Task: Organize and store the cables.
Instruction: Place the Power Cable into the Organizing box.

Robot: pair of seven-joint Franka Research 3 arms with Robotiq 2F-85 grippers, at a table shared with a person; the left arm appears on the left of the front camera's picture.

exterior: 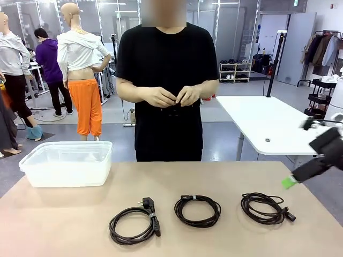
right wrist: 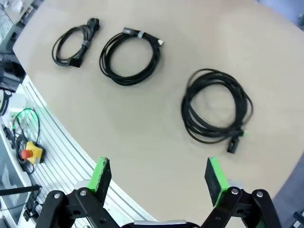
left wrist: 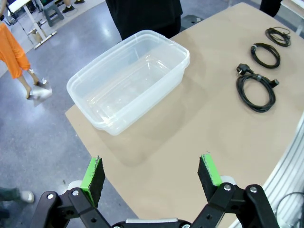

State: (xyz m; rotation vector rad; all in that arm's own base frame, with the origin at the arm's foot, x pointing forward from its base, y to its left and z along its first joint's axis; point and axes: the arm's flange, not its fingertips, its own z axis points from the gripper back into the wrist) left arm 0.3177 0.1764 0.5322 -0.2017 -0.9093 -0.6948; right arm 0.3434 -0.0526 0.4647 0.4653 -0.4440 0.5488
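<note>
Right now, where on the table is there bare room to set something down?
Crowded: the near row, left cable, middle cable, right cable, with narrow gaps between. Widest bare strip of table: behind that row, right of the clear bin. Another free patch: in front of the bin, left of the left cable.

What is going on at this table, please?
Nothing has been picked up yet. Three coiled cables lie in a row on the near side of the table, and the clear bin sits empty at the far left. The left gripper and right gripper hang open and empty. The person stands opposite, hands together.
</note>
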